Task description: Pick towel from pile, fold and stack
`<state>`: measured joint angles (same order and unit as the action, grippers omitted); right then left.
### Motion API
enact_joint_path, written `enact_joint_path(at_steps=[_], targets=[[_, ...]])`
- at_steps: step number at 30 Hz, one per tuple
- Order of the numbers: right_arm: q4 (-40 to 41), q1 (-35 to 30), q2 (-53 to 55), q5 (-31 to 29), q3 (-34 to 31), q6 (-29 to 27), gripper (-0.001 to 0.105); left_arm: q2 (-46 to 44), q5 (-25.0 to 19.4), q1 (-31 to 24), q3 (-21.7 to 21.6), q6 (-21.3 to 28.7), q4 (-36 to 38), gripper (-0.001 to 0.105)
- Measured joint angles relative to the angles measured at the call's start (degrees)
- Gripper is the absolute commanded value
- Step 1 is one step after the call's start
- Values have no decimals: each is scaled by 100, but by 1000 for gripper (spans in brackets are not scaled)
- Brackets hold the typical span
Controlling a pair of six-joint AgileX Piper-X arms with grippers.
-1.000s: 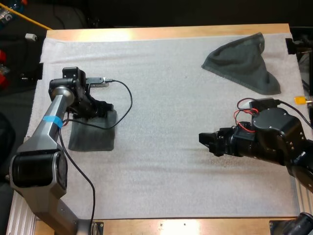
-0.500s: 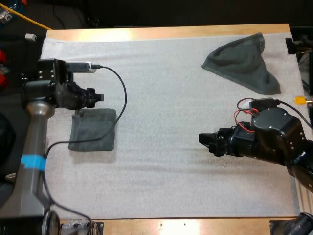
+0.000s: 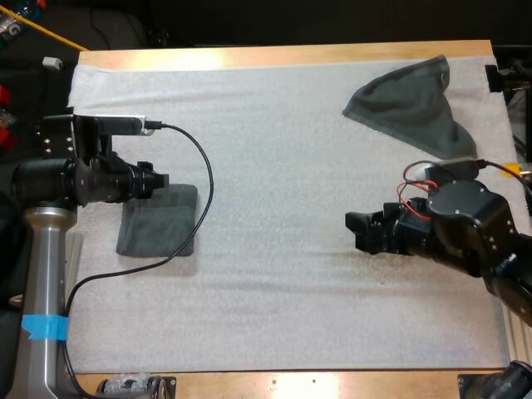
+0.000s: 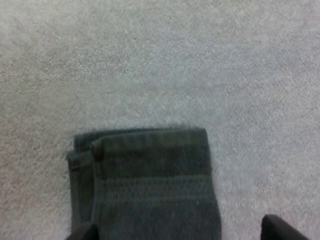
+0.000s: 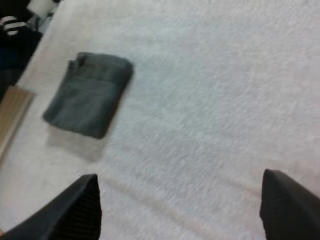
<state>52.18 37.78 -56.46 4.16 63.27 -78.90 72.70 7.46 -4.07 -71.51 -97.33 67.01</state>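
the white mat (image 3: pixel 274 166) spans the scene. a crumpled towel (image 3: pixel 413 106) lies far right. a folded towel (image 3: pixel 162 224) lies flat near the left edge, with the left gripper (image 3: pixel 158 180) spread above its far end. the right gripper (image 3: pixel 359 230), fingers apart, hangs over bare mat at the right.

There are two towels: one folded towel (image 3: pixel 158 226) right under the left gripper (image 3: pixel 160 178), and one crumpled towel (image 3: pixel 411 104) well apart from the right gripper (image 3: pixel 359 232). The grippers number two, and one white mat (image 3: pixel 274 150) lies beneath both.
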Motion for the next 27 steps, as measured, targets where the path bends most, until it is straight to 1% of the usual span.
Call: enact_joint_path(at_steps=[3,10,16,23,25,27], targets=[[-14,-525,-120,-19,0,-55,64,0,0,0,0,51,216,61],[49,-1911,-125,86,0,-498,64,0,0,0,0,166,493,61],[539,-2916,27,114,0,-991,64,-29,0,0,0,166,510,61],[1049,-4074,531,114,0,-1625,64,-390,12,0,0,201,570,61],[1127,-4340,685,82,0,-1698,64,-502,14,0,0,211,583,61],[1140,-4456,845,37,-13,-1744,64,-626,71,0,32,211,583,61]])
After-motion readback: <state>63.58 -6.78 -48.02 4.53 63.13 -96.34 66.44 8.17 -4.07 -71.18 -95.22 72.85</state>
